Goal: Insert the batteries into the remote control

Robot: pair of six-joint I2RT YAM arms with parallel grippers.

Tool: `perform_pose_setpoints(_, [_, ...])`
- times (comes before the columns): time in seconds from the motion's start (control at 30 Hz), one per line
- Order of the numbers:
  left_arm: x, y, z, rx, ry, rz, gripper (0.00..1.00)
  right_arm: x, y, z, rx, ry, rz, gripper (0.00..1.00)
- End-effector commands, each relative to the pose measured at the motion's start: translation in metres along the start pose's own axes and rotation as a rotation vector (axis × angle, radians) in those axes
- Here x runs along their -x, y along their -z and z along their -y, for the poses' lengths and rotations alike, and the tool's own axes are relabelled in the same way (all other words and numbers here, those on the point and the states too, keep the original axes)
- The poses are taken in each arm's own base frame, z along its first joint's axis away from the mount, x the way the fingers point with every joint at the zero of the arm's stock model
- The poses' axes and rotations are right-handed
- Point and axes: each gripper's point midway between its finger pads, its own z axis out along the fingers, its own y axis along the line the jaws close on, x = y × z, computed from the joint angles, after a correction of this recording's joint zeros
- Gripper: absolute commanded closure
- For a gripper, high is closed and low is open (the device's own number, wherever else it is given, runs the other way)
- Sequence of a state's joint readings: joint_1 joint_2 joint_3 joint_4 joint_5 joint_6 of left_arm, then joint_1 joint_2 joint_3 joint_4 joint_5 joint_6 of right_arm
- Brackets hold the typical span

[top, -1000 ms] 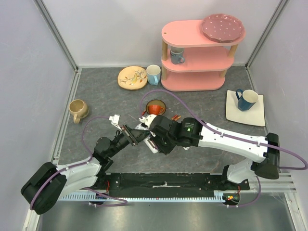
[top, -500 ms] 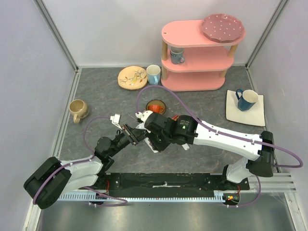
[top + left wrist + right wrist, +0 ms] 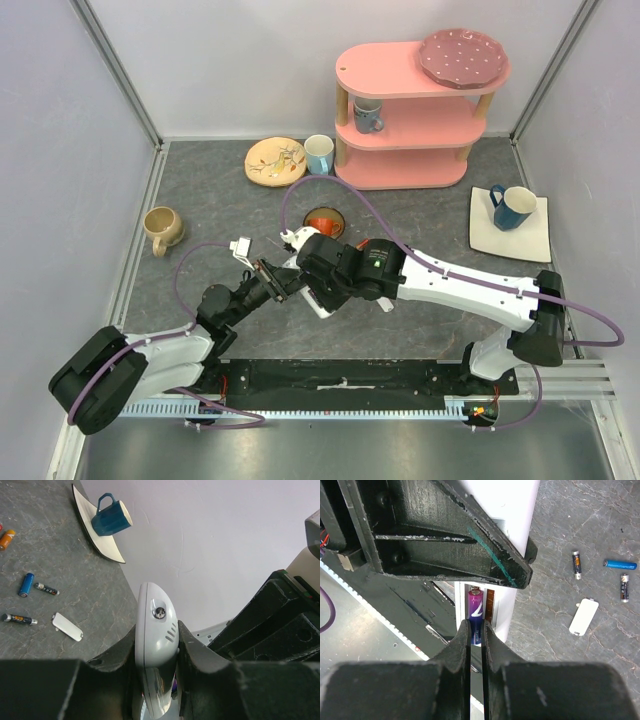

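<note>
I have the grey surface (image 3: 220, 210) in view from above, and everything that matters sits around the remote (image 3: 156, 630). The remote is clamped edge-on between my left fingers (image 3: 187, 645), its rounded end rising past their tips. My right fingers (image 3: 462, 642) are pinched on a purple battery (image 3: 476, 611) that lies in line with the remote's open slot. Near the remote, flat on the surface, is a small white cover (image 3: 583, 616), and just beyond that lie three loose batteries (image 3: 620, 564), one blue and two dark.

Bright, even, diffuse light, soft shadows; near parts of the right gripper (image 3: 476, 626) out of focus.
</note>
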State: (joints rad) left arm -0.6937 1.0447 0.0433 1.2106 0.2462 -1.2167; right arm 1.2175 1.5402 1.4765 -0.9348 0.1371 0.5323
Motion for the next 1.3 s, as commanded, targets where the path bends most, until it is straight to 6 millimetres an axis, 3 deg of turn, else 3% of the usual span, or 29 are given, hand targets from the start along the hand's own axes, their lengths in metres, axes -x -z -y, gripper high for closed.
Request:
perform_pose_setpoints(0.0, [-0.014, 0.020, -0.007, -0.005, 0.022, -0.024, 0.98, 0.020, 0.005, -0.001, -0.014, -0.019, 0.066, 1.00])
perform_pose_setpoints(0.3, [-0.016, 0.018, 0.000, -0.028, 0.015, -0.045, 0.98, 0.019, -0.003, -0.006, 0.005, -0.017, 0.049, 1.00])
perform_pose_setpoints(1.03, [-0.020, 0.016, 0.014, -0.074, 0.008, -0.052, 0.98, 0.042, -0.019, -0.017, 0.057, -0.127, 0.108, 1.00])
perform_pose_setpoints(1.27, [-0.020, 0.018, 0.011, -0.063, 0.008, -0.042, 0.98, 0.039, -0.022, -0.021, 0.076, -0.133, 0.097, 0.92])
